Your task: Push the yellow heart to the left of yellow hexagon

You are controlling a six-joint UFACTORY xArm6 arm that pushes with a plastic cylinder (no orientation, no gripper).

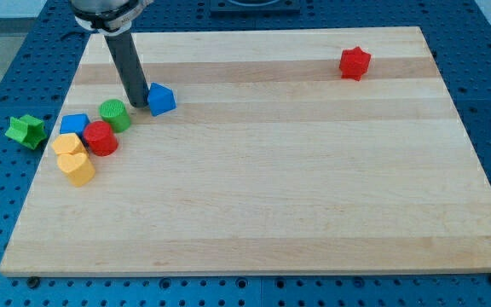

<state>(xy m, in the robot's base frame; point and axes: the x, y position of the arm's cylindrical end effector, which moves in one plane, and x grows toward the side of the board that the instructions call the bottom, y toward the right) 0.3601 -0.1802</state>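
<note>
The yellow heart point(78, 169) lies near the board's left edge, touching the yellow hexagon point(68, 144) just above it. A red round block point(101, 137) sits right of the hexagon. A green round block point(114, 114) and a blue block point(74, 124) lie above them. My tip point(137, 104) stands on the board between the green block and a blue pentagon-like block point(161, 99), close beside the latter's left side, well above and right of the heart.
A red star point(355, 63) lies at the view's top right. A green star point(26, 130) sits off the wooden board point(262, 170) on the blue perforated table at the left. The arm's body shows at the top left.
</note>
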